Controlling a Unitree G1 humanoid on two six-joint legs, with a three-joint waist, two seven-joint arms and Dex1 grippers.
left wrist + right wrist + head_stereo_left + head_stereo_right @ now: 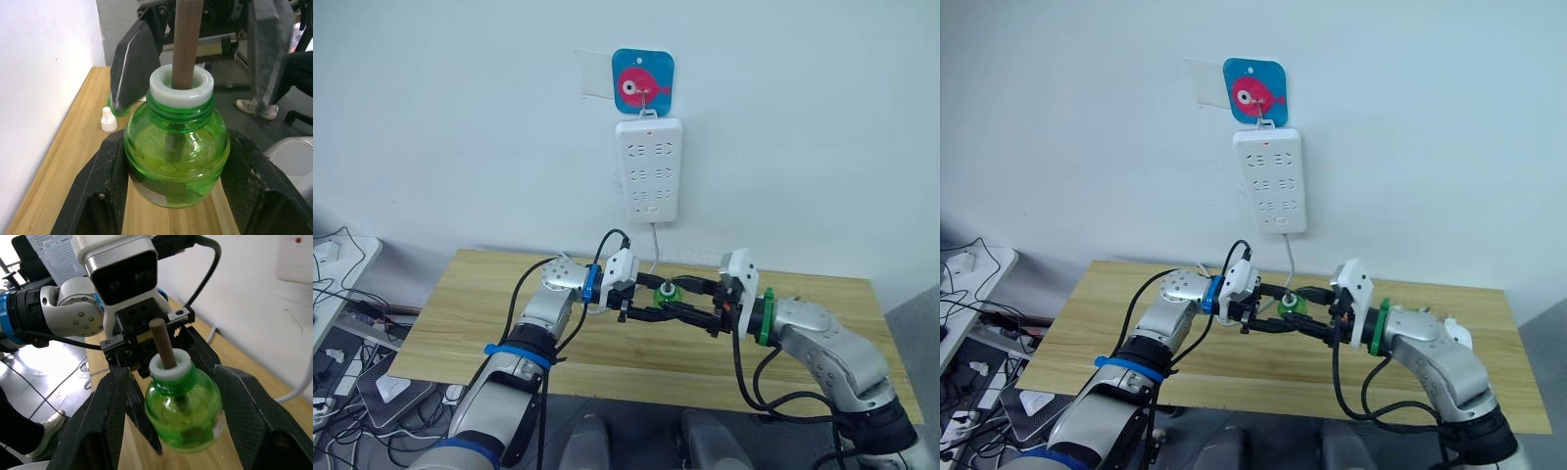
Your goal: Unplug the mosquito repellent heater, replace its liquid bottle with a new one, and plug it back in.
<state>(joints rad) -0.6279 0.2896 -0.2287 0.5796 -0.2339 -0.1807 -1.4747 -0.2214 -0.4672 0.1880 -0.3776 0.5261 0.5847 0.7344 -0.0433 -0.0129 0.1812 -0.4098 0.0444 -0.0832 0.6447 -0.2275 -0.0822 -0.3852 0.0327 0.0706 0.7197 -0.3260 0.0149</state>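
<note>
A green liquid bottle (176, 156) with a white collar and a brown wick is held in the air over the wooden table (489, 313). My left gripper (651, 309) is shut on the bottle's body, with a black pad pressed to each side. From the opposite side my right gripper (173, 377) stands open, its fingers (244, 416) straddling the same bottle (183, 416) with gaps at the sides. The bottle (668, 292) hangs between both wrists just below the power strip's cord. The mosquito repellent heater is partly hidden behind my right arm.
A long white power strip (649, 168) hangs on the wall under a blue fish hook (643, 82), its cord dropping to the table. A small white cap (106, 120) lies on the table near the wall. Cables and gear (342, 304) sit off the table's left end.
</note>
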